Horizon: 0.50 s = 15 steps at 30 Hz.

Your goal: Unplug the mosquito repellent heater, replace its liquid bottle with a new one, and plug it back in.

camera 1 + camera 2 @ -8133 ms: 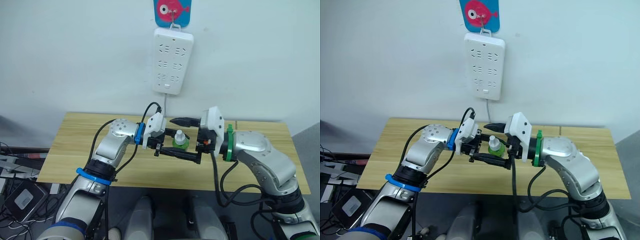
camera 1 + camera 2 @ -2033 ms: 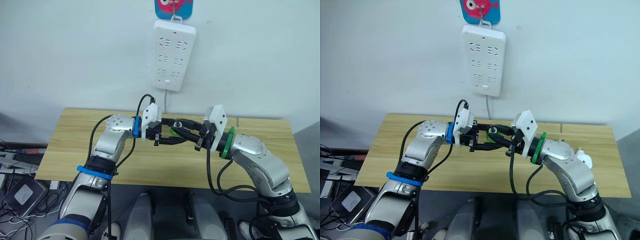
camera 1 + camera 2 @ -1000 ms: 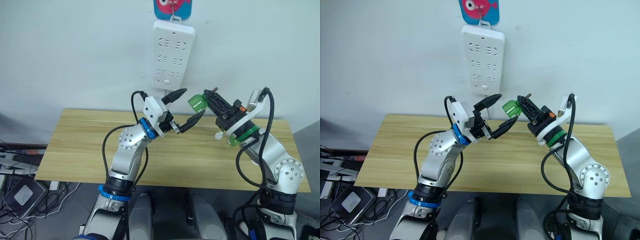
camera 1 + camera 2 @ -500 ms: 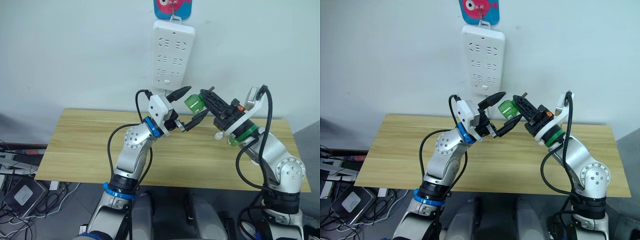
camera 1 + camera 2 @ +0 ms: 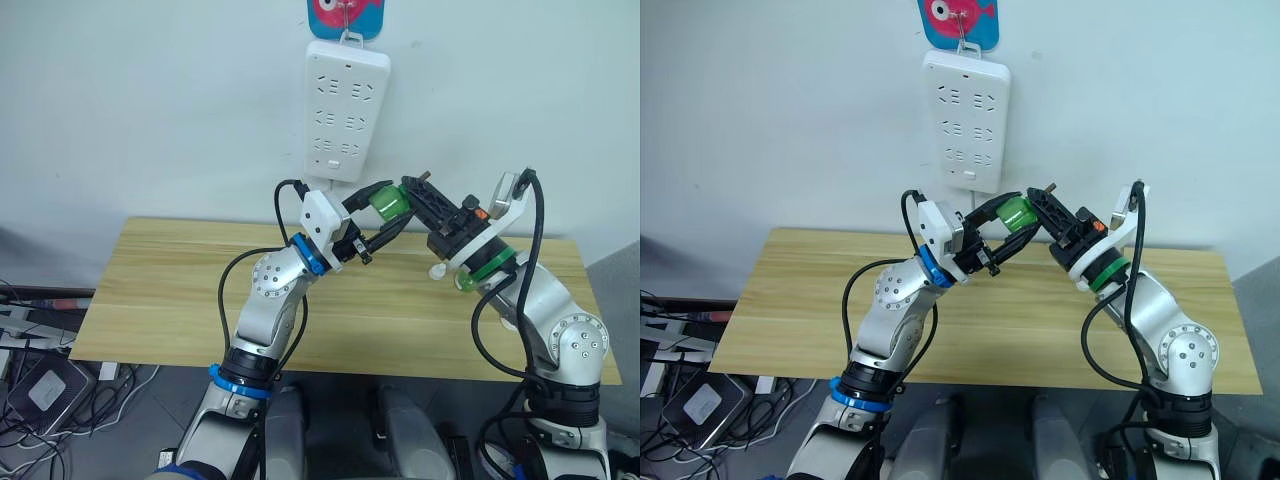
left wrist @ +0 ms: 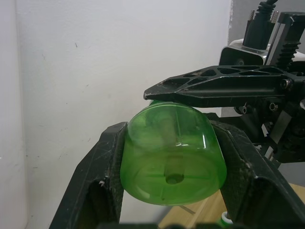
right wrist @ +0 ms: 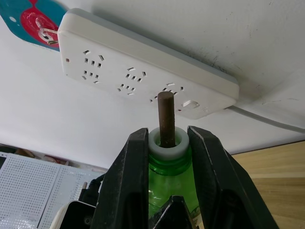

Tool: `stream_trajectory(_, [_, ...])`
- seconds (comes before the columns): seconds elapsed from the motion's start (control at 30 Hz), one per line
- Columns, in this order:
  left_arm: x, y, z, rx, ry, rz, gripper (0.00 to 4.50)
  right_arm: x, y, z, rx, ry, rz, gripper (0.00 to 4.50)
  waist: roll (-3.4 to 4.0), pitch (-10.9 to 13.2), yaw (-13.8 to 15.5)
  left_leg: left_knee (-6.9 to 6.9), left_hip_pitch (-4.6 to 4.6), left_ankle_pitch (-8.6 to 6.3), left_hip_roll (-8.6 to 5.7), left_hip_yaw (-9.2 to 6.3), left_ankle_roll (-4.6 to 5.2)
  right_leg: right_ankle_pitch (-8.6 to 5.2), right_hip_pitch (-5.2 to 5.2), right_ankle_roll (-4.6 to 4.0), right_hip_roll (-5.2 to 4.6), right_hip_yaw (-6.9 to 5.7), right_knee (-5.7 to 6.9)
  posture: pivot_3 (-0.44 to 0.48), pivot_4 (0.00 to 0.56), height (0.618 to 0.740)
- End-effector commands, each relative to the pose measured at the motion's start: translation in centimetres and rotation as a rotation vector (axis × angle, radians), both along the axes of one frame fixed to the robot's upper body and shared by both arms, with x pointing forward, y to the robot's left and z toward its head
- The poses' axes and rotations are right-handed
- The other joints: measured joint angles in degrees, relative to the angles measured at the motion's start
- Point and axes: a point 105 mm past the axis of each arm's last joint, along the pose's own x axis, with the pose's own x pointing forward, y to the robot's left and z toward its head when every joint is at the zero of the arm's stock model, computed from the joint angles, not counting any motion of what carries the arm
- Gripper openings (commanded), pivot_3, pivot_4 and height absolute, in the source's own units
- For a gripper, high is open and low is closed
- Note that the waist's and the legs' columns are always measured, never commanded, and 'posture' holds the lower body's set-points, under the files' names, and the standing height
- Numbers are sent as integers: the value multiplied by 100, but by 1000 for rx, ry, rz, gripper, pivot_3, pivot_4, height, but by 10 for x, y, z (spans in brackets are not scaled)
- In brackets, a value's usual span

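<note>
A green liquid bottle [image 5: 388, 205] hangs in the air above the table, just below the power strip. My right gripper [image 5: 412, 203] is shut on its white neck, and the brown wick [image 7: 166, 117] sticks out between the fingers. From the other side my left gripper [image 5: 393, 207] is shut on the body of the bottle [image 6: 171, 157], both fingers pressed against its sides. The mosquito repellent heater is hidden from view.
A long white power strip [image 5: 346, 112] hangs on the wall from a fish-shaped hook [image 5: 345, 15], its sockets empty. A wooden table [image 5: 170, 290] stands below. A small white and light-green object [image 5: 445, 274] lies under my right wrist. Cables and boxes [image 5: 30, 380] lie on the floor at left.
My left gripper has moved in from the left and closed its wide-open fingers around the bottle's body. The right gripper has held the bottle almost still.
</note>
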Motion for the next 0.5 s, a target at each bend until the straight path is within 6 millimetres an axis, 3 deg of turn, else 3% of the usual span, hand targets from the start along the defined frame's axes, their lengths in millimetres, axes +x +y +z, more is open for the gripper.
stream_trajectory(0.03, [-1,1,7,-12,-32,1,2253,-13,8,13,-32,-78,55,1774,0,0,0,0,0,0,0,0,0,0,0,0,0,0,0,18,267,740])
stream_trajectory(0.17, [3,7,7,-1,-33,5,2253,-23,-4,-17,-318,-38,95,3199,-4,-2,7,0,-1,0,-3,0,0,0,0,0,1,-1,0,15,274,740])
stream_trajectory(0.27, [3,9,6,15,-34,-8,2253,-33,-28,-40,-522,15,119,4294,-3,-2,28,-1,-6,-1,-12,-1,2,0,1,0,-1,-1,-8,17,283,740])
stream_trajectory(0.3, [3,10,5,21,-32,-13,2253,-34,-41,-42,-585,16,119,4480,-7,-3,23,0,-11,-1,-14,-1,2,0,0,0,-3,-2,-12,15,290,740])
stream_trajectory(0.5, [2,12,0,38,-22,-28,2253,-31,-123,-80,-1062,155,37,4480,-8,-5,8,4,-5,0,-18,3,7,0,6,2,-5,4,-11,4,306,740])
